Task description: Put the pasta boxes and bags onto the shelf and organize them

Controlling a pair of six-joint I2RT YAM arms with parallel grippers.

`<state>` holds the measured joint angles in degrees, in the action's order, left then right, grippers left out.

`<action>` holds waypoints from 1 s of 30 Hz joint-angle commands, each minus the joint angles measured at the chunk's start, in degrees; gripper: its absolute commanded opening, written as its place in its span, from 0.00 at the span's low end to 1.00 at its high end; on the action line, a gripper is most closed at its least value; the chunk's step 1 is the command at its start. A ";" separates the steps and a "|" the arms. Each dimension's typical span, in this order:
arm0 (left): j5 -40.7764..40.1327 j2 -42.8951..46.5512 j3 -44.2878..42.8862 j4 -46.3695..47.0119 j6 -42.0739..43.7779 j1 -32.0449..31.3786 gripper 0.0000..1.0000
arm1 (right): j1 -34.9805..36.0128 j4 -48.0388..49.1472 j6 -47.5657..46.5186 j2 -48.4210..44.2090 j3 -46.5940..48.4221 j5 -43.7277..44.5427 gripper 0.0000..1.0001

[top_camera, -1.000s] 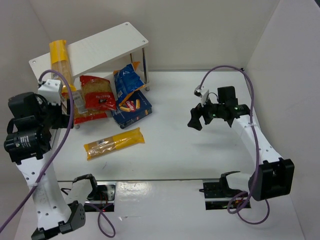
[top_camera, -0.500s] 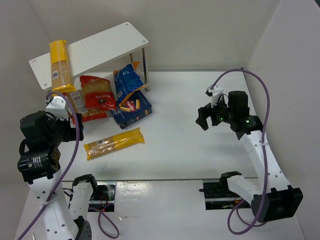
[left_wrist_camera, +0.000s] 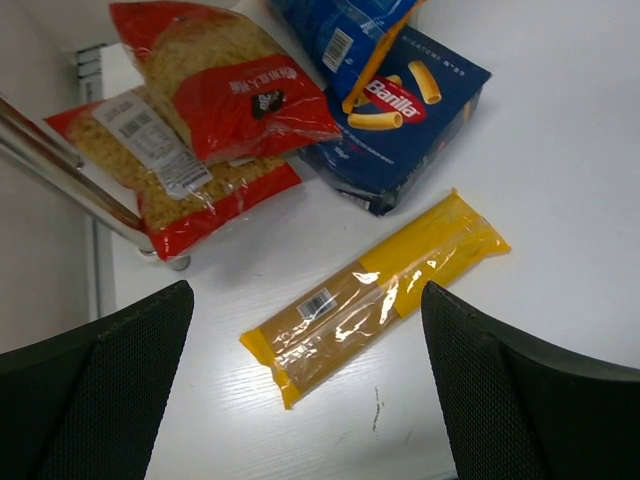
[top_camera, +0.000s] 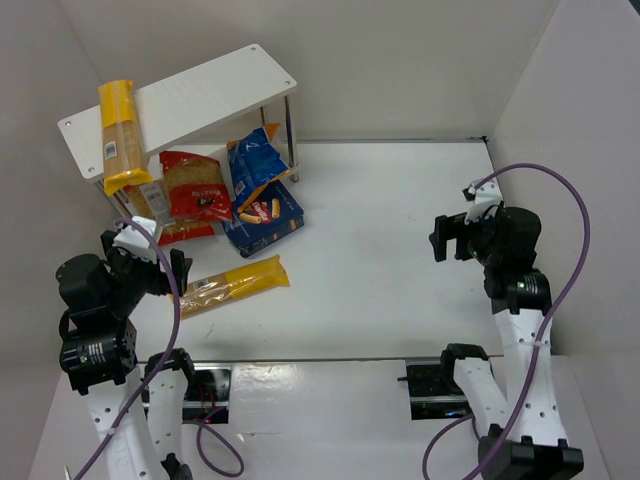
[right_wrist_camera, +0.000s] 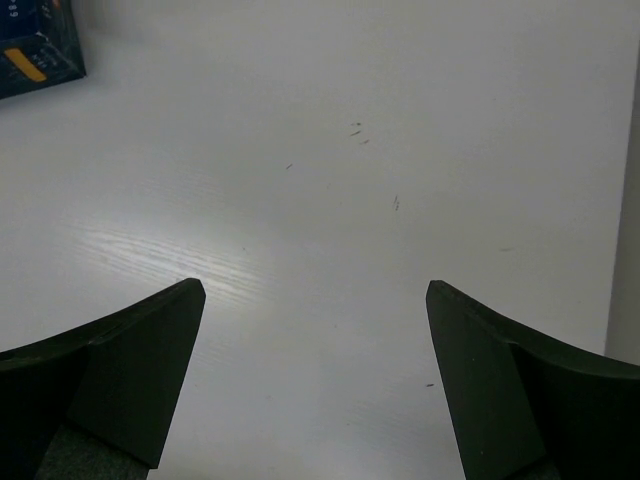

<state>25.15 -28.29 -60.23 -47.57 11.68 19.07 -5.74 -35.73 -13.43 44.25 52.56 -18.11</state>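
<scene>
The white shelf (top_camera: 190,95) stands at the back left. One yellow spaghetti pack (top_camera: 122,135) lies on its left end. A second yellow spaghetti pack (top_camera: 232,285) lies flat on the table; it also shows in the left wrist view (left_wrist_camera: 375,292). Two red bags (top_camera: 193,188) (left_wrist_camera: 220,70), a blue bag (top_camera: 255,160) and a dark-blue box (top_camera: 268,217) (left_wrist_camera: 405,130) lie under and beside the shelf. My left gripper (top_camera: 150,268) is open and empty, raised just left of the loose pack. My right gripper (top_camera: 455,235) is open and empty over bare table at the right.
White walls enclose the table on the left, back and right. A thin metal shelf leg (left_wrist_camera: 70,185) stands beside the red bags. A corner of the dark-blue box (right_wrist_camera: 35,45) shows at the top left of the right wrist view.
My left arm has drawn back down and toward the near edge, away from the shelf. My right arm has pulled back to the right. The packs have not moved.
</scene>
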 commanded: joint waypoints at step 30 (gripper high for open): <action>0.34 -4.75 3.54 8.11 -3.07 8.88 1.00 | -5.86 0.92 -1.51 2.51 -0.61 -1.58 1.00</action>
<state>26.06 -32.64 -56.88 -42.15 10.07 27.46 -11.16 -35.62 -14.24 46.44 51.00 -18.87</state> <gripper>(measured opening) 1.000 0.999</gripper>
